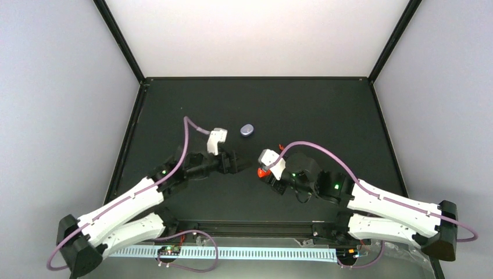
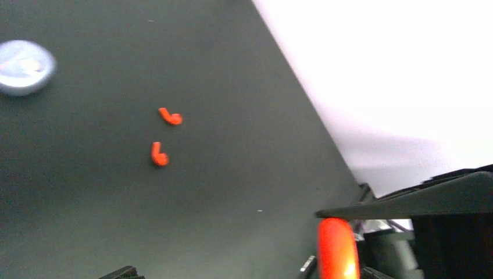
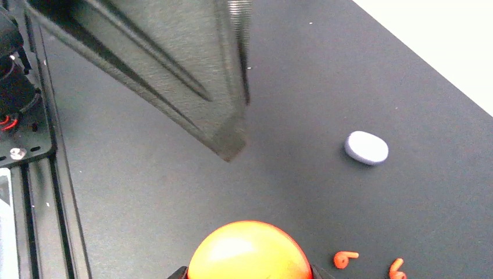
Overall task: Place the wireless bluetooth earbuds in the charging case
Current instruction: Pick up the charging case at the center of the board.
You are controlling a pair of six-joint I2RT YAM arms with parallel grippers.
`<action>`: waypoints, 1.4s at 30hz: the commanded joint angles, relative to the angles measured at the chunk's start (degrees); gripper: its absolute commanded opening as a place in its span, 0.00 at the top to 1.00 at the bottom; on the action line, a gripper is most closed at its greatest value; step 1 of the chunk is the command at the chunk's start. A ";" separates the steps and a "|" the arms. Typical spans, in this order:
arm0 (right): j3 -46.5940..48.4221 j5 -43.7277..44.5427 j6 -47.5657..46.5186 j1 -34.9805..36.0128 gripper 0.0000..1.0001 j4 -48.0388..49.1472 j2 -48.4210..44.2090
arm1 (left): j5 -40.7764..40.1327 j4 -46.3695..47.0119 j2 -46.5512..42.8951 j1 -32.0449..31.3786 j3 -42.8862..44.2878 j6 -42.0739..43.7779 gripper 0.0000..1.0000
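My right gripper (image 1: 263, 172) is shut on a red-orange pebble-like charging case (image 3: 249, 253) and holds it closed above the mat; the case also shows in the left wrist view (image 2: 337, 250). Two red-orange earbuds (image 2: 170, 117) (image 2: 158, 154) lie loose on the black mat; they also show in the right wrist view (image 3: 345, 258) (image 3: 397, 268). A closed lavender case (image 1: 247, 130) sits further back. My left gripper (image 1: 231, 163) is open and empty, close to the left of the held case. No purple earbuds are in view.
The black mat (image 1: 302, 110) ends at white walls behind and at both sides. A black rail with cables (image 3: 35, 174) runs along the near edge. One left finger (image 3: 192, 75) hangs just above and beside the held case.
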 commanded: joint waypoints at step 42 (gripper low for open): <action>2.17 8.47 -7.07 1.30 0.59 6.53 0.89 | 18.74 5.75 19.60 -5.08 11.64 -0.09 0.64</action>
